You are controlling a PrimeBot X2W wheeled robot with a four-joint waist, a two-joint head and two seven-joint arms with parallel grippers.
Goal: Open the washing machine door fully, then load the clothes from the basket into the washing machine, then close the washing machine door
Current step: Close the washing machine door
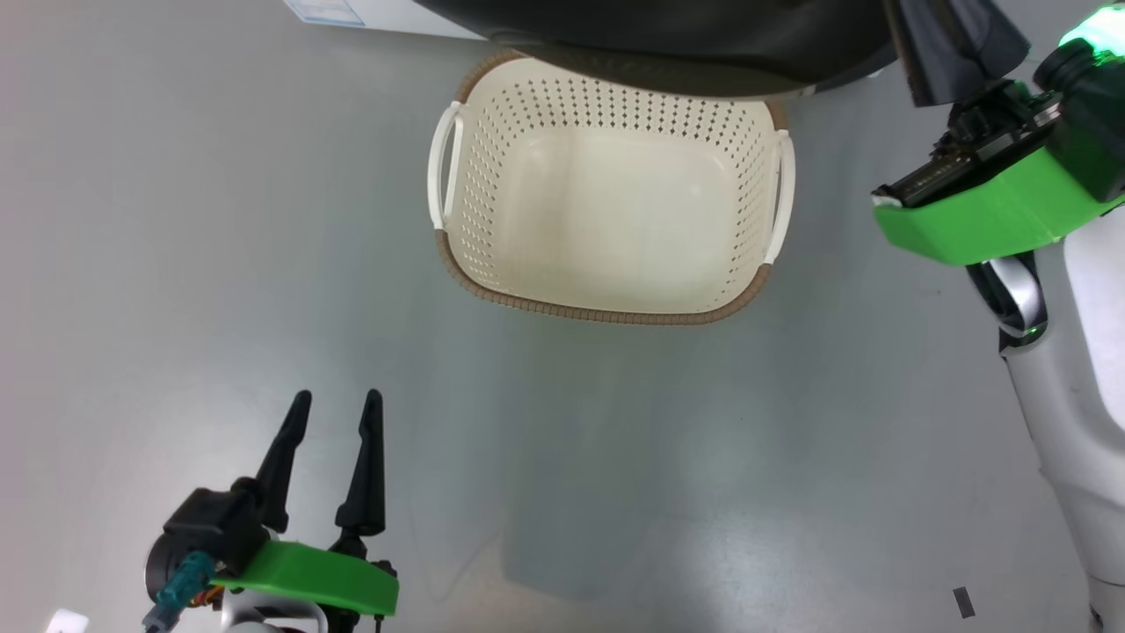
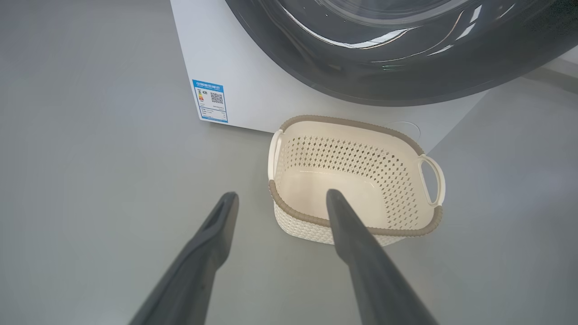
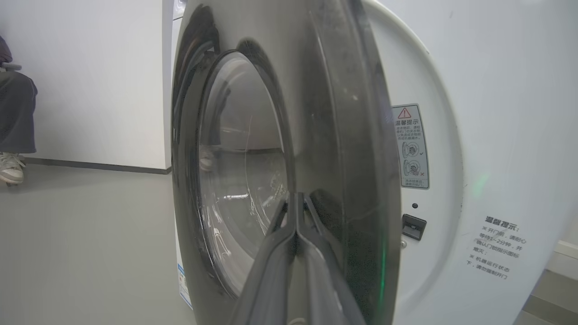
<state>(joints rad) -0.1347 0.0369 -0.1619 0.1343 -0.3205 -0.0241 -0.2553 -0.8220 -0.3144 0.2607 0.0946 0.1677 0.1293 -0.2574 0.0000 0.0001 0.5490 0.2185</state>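
The basket [image 1: 606, 314] stands on the floor just in front of the washing machine [image 2: 244, 81], and its inside is bare. The clothes are out of view. The washing machine door [image 3: 325, 113] stands ajar, its black rim [image 1: 685, 44] hanging over the basket's far edge. My right gripper [image 3: 295, 195] is shut, with its tips against the door's glossy outer face beside the glass. My left gripper [image 1: 338, 397] hovers open over the floor, nearer me than the basket and to its left, holding nothing.
A blue label [image 2: 210, 100] marks the machine's lower front corner. The latch slot [image 3: 413, 225] and a warning sticker [image 3: 410, 146] show on the white front beside the door's edge. A person's leg and shoe [image 3: 11, 167] are by the wall, far left. Grey floor surrounds the basket.
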